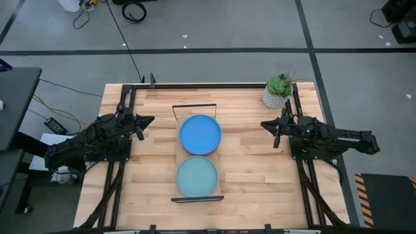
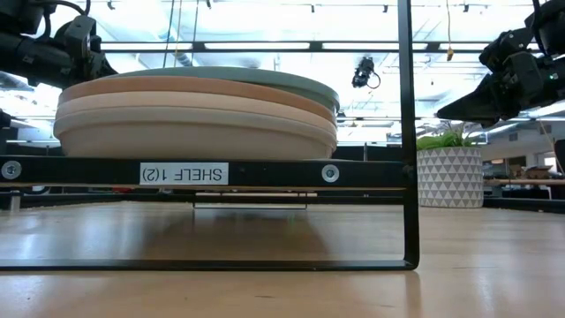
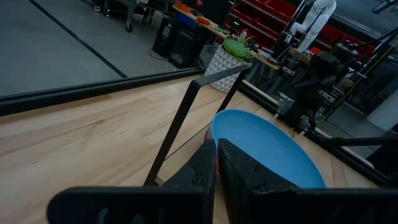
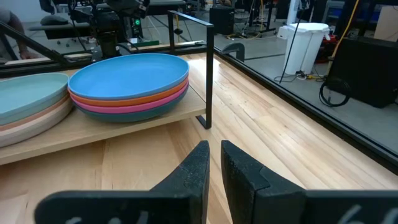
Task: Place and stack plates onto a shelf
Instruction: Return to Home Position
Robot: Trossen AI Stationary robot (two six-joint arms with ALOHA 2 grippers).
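While the bright blue plate (image 1: 200, 134) tops the far stack on the shelf (image 4: 93, 130) and the light blue plate (image 1: 197, 177) the near one, I judge stacking done — left hand (image 1: 148, 121) and right hand (image 1: 265, 124) flank it, pressed together, empty.

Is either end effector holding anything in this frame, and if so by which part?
Nothing is held. The left end effector and right end effector are empty, apart from the shelf, where the plates sit stacked.
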